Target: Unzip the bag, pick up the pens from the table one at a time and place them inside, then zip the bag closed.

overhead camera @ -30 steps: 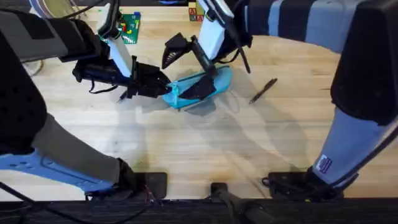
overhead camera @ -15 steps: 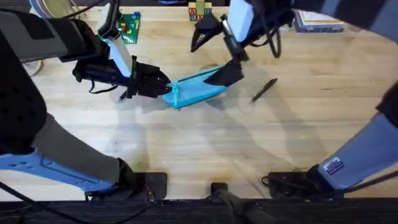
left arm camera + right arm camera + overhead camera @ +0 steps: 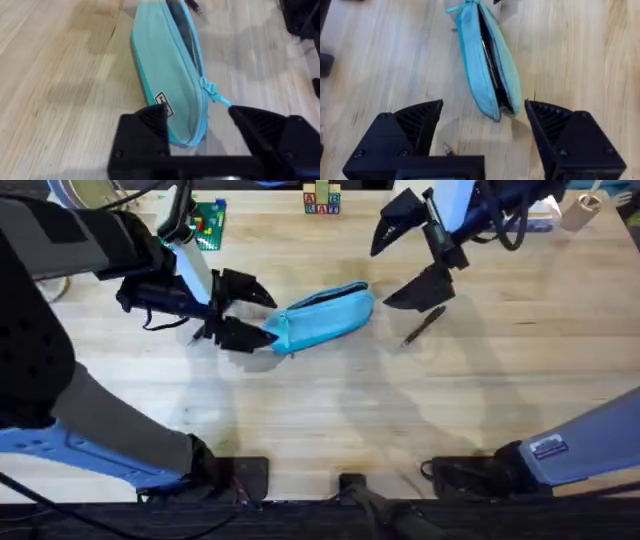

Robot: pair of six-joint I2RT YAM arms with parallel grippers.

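Wooden plank table under both my arms, toy bricks and blocks along the far edge. Blue pencil pouch lies flat mid-table, zipper open along the top; the right wrist view shows a dark slit with what looks like one pen already inside. My left gripper sits at the pouch's near end with fingers spread wide around the tip, not clamping; the zipper pull dangles just beside it, so I judge it has just let go of the pull. My right gripper hovers open wide above the table past the pouch's other end, holding nothing. One black pen lies on the table near it, apart from the pouch. Likely next: right goes down for that pen. Thin and flat on wood, so the pinch could slip.
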